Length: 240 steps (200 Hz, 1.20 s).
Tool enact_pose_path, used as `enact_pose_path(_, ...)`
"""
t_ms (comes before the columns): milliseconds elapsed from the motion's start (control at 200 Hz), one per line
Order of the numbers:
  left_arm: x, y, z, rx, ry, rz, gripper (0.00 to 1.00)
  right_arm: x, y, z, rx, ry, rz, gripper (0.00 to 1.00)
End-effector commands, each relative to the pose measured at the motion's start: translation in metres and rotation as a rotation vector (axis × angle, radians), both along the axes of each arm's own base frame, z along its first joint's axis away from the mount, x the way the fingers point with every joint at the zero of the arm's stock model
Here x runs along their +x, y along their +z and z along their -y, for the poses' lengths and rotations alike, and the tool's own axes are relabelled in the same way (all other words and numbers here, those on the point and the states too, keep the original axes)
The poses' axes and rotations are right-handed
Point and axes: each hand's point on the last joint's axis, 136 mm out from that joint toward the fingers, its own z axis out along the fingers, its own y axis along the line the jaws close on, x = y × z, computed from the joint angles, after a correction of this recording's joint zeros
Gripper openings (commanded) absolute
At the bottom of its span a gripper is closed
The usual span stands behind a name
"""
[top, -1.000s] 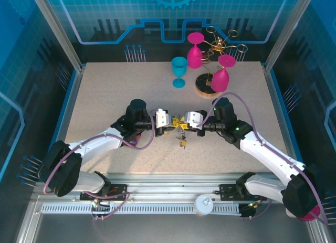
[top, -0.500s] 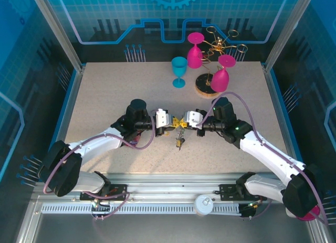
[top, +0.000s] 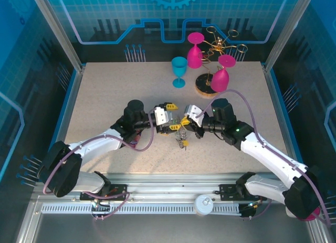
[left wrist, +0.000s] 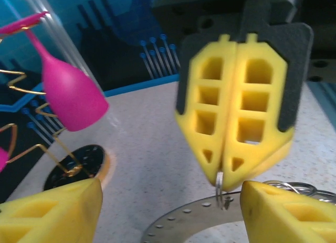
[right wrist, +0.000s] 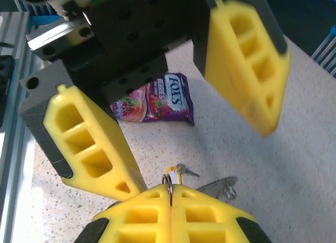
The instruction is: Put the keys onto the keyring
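Left gripper [top: 174, 117]: jaws spread wide and empty, one finger on either side of the spot where the arms meet; judged to be standing off, ready to fetch a key. Between the arms, the keyring [left wrist: 181, 222], a flat grey disc, sits just below the fingers (hanging or resting, cannot tell), with the keys [top: 182, 143] bunched just beside it. Right gripper [left wrist: 224, 167]: clamped on one small wire loop [right wrist: 168, 181] at the ring's rim, presumably steadying it for threading.
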Motion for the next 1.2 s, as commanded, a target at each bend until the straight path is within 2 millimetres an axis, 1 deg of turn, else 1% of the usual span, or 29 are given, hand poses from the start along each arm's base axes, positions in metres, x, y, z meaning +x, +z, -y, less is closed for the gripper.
enact_pose_path(0,0.008,0.030,-0.010,-0.077,0.094,0.146,0.72,0.008,0.011,0.007,0.048,-0.211,-0.162,0.00)
enact_pose_path(30,0.008,0.033,-0.011,-0.083,0.104,0.161,0.72,0.010,0.011,0.009,0.050,-0.261,-0.198,0.00)
enact_pose_path(60,0.009,0.034,-0.013,-0.089,0.117,0.174,0.72,0.011,0.005,0.012,0.047,-0.312,-0.244,0.00)
enact_pose_path(70,0.010,0.035,-0.013,-0.092,0.120,0.177,0.72,0.013,0.013,0.012,0.061,-0.325,-0.243,0.00)
enact_pose_path(80,0.010,0.036,-0.013,-0.095,0.123,0.180,0.72,0.014,0.015,0.012,0.071,-0.344,-0.256,0.00)
enact_pose_path(215,0.014,0.044,-0.018,-0.126,0.164,0.210,0.72,0.019,0.017,0.023,0.086,-0.536,-0.405,0.00)
enact_pose_path(280,0.016,0.047,-0.020,-0.138,0.180,0.214,0.71,0.024,0.019,0.033,0.089,-0.654,-0.455,0.00)
enact_pose_path(360,0.020,0.052,-0.021,-0.159,0.205,0.214,0.71,0.029,0.027,0.042,0.100,-0.766,-0.511,0.00)
enact_pose_path(495,0.026,0.067,-0.023,-0.202,0.236,0.205,0.71,0.036,0.039,0.066,0.063,-0.979,-0.572,0.00)
enact_pose_path(515,0.027,0.068,-0.024,-0.205,0.241,0.202,0.71,0.039,0.045,0.070,0.080,-1.025,-0.575,0.00)
enact_pose_path(525,0.027,0.070,-0.024,-0.208,0.242,0.201,0.71,0.036,0.043,0.074,0.068,-1.049,-0.594,0.00)
enact_pose_path(575,0.027,0.074,-0.024,-0.214,0.248,0.193,0.71,0.034,0.043,0.089,0.062,-1.175,-0.626,0.00)
enact_pose_path(640,0.027,0.078,-0.025,-0.219,0.249,0.183,0.71,0.030,0.043,0.100,0.056,-1.273,-0.668,0.00)
enact_pose_path(680,0.026,0.081,-0.026,-0.226,0.250,0.177,0.70,0.026,0.042,0.104,0.063,-1.320,-0.701,0.00)
enact_pose_path(750,0.020,0.085,-0.023,-0.229,0.230,0.170,0.67,0.022,0.039,0.102,0.108,-1.356,-0.764,0.00)
enact_pose_path(836,0.006,0.081,-0.008,-0.182,0.190,0.164,0.58,0.019,0.037,0.098,0.200,-1.392,-0.842,0.00)
enact_pose_path(886,-0.003,0.072,0.007,-0.144,0.169,0.142,0.52,0.019,0.037,0.094,0.260,-1.399,-0.883,0.00)
enact_pose_path(951,-0.015,0.058,0.024,-0.104,0.153,0.117,0.46,0.020,0.034,0.087,0.322,-1.398,-0.945,0.00)
enact_pose_path(1056,-0.029,0.041,0.043,-0.091,0.171,0.128,0.37,0.018,0.026,0.082,0.389,-1.410,-1.057,0.00)
enact_pose_path(1121,-0.034,0.032,0.050,-0.081,0.195,0.152,0.34,0.016,0.020,0.080,0.416,-1.414,-1.118,0.00)
enact_pose_path(1196,-0.031,0.025,0.055,-0.089,0.229,0.168,0.31,0.014,0.017,0.078,0.443,-1.408,-1.162,0.00)
